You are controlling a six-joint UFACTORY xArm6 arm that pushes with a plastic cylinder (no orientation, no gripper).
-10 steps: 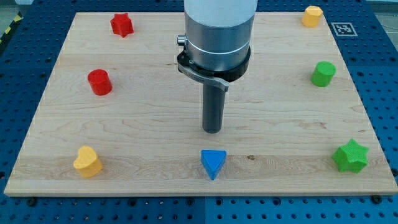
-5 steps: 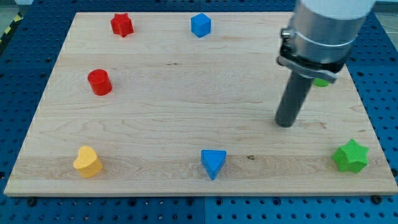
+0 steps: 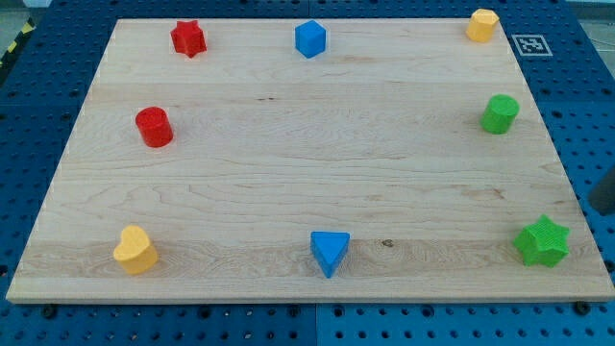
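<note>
Only a dark sliver of my rod shows at the view's right edge, and my tip is off the wooden board, touching no block. The green star is nearest, just below and to the left of it. The green cylinder stands higher up along the right side. A yellow block sits in the top right corner. A blue cube and a red star lie along the top. A red cylinder is at the left, a yellow heart at the bottom left, and a blue triangle at the bottom middle.
The wooden board rests on a blue perforated table. A black-and-white marker tag lies just off the board's top right corner.
The rod swept from the board's middle to the right and is now almost out of view, uncovering the blue cube and the green cylinder. No block has moved.
</note>
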